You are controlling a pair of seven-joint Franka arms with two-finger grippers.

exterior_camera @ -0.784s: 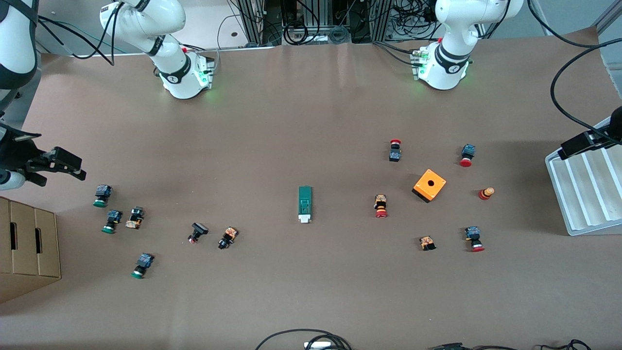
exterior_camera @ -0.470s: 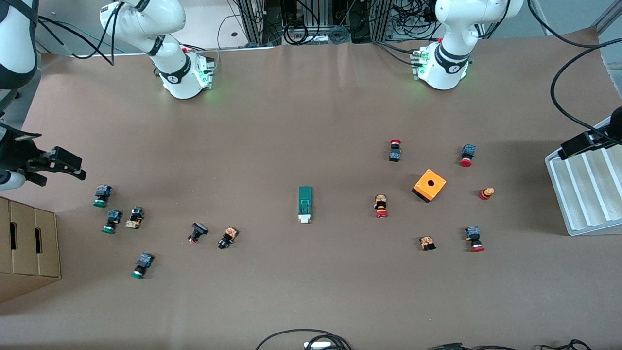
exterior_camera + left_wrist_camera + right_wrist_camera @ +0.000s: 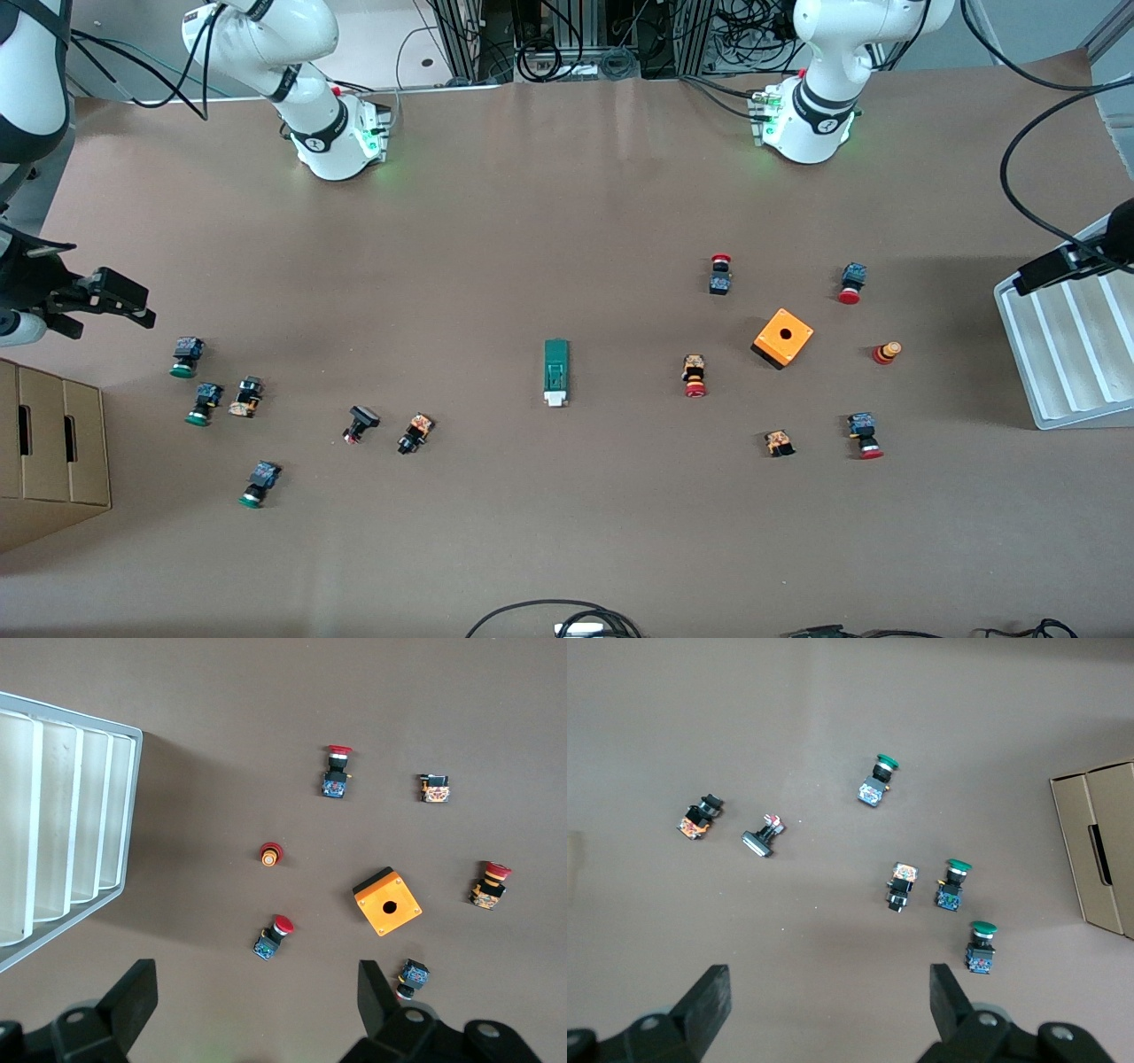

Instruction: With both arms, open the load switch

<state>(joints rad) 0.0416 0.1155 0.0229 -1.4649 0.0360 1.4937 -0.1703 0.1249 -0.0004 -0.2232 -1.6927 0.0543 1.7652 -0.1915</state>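
Load switch (image 3: pixel 555 372), beside the orange box (image 3: pixel 783 338): small, rigid, likely light; both spread-fingered grippers (image 3: pixel 252 1005) (image 3: pixel 830 1005) should pinch opposite ends.

Matt brown paper-like sheet over the table (image 3: pixel 532 221), faintly creased. Matt green plastic on the load switch (image 3: pixel 555 370), white plastic end piece. Smooth orange plastic box (image 3: pixel 783 338) near it. Plain cardboard box (image 3: pixel 53 447). Pale ribbed plastic tray (image 3: pixel 1072 354), slightly glossy.
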